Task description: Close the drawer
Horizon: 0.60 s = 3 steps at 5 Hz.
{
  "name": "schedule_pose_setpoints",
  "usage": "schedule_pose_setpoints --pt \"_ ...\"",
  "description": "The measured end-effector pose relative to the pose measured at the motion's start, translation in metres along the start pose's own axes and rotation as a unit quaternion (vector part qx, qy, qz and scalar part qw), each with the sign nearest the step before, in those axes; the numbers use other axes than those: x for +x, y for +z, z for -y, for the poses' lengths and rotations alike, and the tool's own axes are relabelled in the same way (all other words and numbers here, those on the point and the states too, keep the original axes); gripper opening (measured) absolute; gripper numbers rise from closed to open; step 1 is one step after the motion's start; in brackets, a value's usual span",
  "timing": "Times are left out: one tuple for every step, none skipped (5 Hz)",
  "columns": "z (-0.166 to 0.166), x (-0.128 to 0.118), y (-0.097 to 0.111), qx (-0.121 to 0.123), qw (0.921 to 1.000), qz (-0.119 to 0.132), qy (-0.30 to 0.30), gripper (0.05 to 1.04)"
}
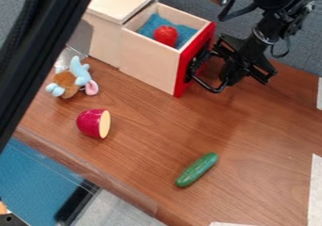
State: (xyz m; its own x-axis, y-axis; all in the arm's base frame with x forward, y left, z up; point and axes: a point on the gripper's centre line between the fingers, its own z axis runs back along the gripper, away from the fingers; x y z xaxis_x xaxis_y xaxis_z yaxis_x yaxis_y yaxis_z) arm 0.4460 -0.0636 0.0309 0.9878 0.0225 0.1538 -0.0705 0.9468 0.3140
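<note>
"One wooden drawer (148, 58) is standing open, is it correct?"

"Yes, it is pulled out from the pale wooden cabinet (104, 37), and its red front (192, 62) faces toward the right side of the view. The gripper (213, 72) is just beside this front, on its outer side."

"And the gripper itself, are its two sides apart or together?"

"This cannot be told with certainty, because black parts overlap there. Also it cannot be told whether it is touching the front."

"What is lying inside the drawer?"

"Inside there is a blue lining (187, 31), and on it a round red object (166, 35)."

"Which things are on the brown wooden counter (141, 157)?"

"Near the cabinet there is a plush toy (76, 74) in light blue, brown and pink. Below it in the view lies a crimson toy half (91, 123), with its flat cream face turned to the right. Well apart from these, nearer to the bottom, a green cucumber (197, 169) lies at a slant. A black bar (37, 46) crosses the upper left side."
</note>
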Motion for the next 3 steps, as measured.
schedule_pose_setpoints --pt "-0.001 0.006 -0.001 -0.003 1.0000 0.004 0.006 0.111" --pt "-0.001 0.011 0.000 -0.005 1.0000 0.006 0.005 0.111" --pt "-0.002 0.018 -0.001 -0.005 1.0000 0.005 -0.004 0.111"
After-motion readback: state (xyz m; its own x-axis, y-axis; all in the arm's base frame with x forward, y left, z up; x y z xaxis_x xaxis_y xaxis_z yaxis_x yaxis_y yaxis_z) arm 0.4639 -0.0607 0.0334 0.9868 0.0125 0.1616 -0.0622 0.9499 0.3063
